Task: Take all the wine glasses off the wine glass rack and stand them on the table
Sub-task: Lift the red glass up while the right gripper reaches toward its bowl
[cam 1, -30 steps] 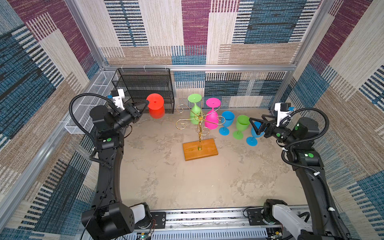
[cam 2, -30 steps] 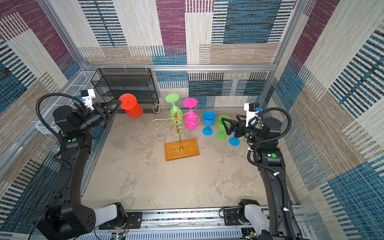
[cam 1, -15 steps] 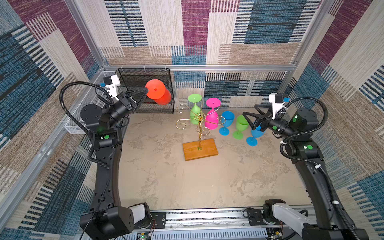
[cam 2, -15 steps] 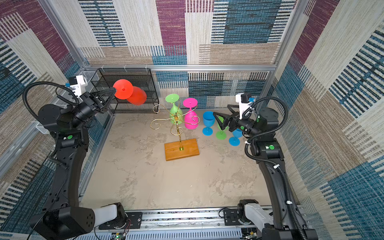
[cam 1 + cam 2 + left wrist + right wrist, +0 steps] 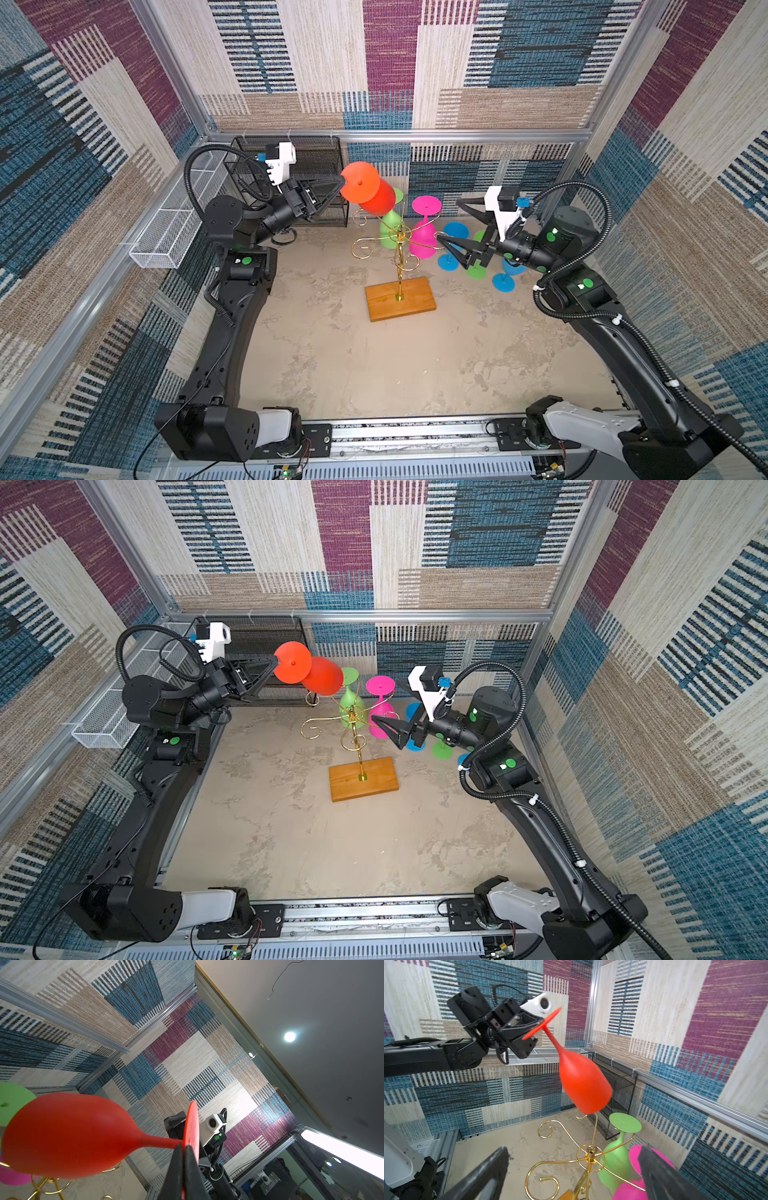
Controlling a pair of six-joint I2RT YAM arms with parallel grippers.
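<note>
My left gripper (image 5: 341, 183) (image 5: 275, 663) (image 5: 182, 1147) is shut on the rim of the flat foot of a red wine glass (image 5: 380, 199) (image 5: 322, 682) (image 5: 62, 1136) (image 5: 581, 1082). The glass hangs tilted in the air, bowl downward, just above the back-left scroll arms of the wine glass rack (image 5: 400, 257) (image 5: 355, 737) (image 5: 588, 1151), and does not touch them. A green glass (image 5: 388, 232) (image 5: 614, 1163) and a pink glass (image 5: 422, 243) (image 5: 631, 1190) hang upside down on the rack. My right gripper (image 5: 446, 220) (image 5: 384, 700) (image 5: 574, 1151) is open beside the pink glass, with nothing in it.
The rack's wooden base (image 5: 401, 293) stands mid-table. A black mesh shelf (image 5: 324, 158) sits at the back left, with a white wire basket (image 5: 174, 232) along the left rail. Blue glasses (image 5: 455, 230) and a green one (image 5: 476, 272) stand on the table under my right arm.
My left gripper has carried the red glass up and to the right, from in front of the shelf to above the rack. My right gripper has moved left toward the rack, still open.
</note>
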